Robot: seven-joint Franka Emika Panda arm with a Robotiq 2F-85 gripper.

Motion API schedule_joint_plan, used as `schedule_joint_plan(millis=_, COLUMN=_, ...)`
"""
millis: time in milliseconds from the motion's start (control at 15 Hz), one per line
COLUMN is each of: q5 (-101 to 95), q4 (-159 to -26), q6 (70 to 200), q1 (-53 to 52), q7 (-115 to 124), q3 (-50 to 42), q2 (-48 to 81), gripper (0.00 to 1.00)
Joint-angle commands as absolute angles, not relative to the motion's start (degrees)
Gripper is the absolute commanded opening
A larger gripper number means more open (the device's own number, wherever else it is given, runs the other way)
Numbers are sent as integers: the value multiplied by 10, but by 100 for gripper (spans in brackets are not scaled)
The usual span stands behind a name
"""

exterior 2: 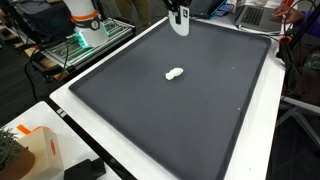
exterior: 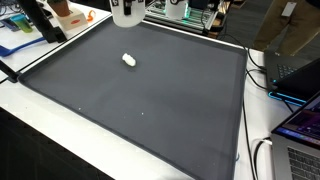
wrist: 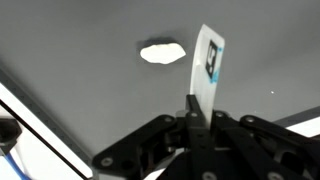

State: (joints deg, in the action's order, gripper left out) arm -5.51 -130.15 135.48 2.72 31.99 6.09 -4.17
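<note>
Tool (wrist: 192, 108) is clenched on the top edge of a thin white card (wrist: 207, 60) with a dark printed square. The card hangs down from the fingers, in the air above the dark mat (wrist: 80, 40). It looks light and flat; I judge that it bends easily and may slip, so a firm grip on an edge suits it. Further off, a small white lump (wrist: 161, 52) lies on the mat, apart from the card, and the white bench (exterior: 40, 140) carries the mat.
</note>
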Motion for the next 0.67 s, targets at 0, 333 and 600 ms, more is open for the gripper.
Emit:
schedule_joint_plan(millis=0, q5=-34, q4=-1224, q6=1269, q1=17, q7=320, q3=39, q2=32, gripper=1)
schedule_joint_plan(millis=333, q5=-51, q4=-1250, q6=1303, q1=8, q7=320, q3=31, q2=11, gripper=1)
schedule_joint_plan(millis=600, q5=-58, q4=-1261, q6=1285, q1=12, q7=324, q3=19, q2=9, gripper=1)
